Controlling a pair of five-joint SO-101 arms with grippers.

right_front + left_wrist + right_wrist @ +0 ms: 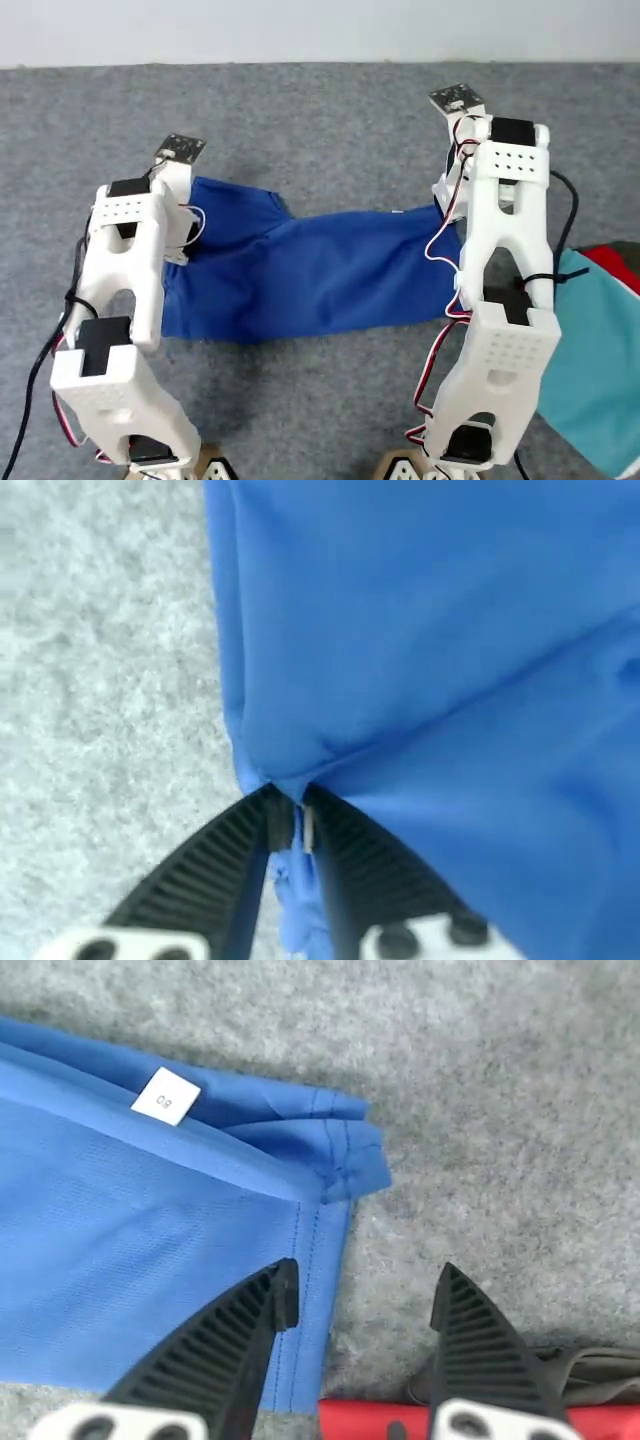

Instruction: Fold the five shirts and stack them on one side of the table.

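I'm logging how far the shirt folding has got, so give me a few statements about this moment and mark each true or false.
1. The left gripper is shut on the blue shirt. True.
2. The right gripper is clamped on the blue shirt. False: it is open, with one finger over the shirt's hem and the other over the grey table.
3. A teal shirt lies on the right gripper's side of the table. True.
4. The blue shirt is folded into a neat square. False: it lies stretched out long and creased on the table.
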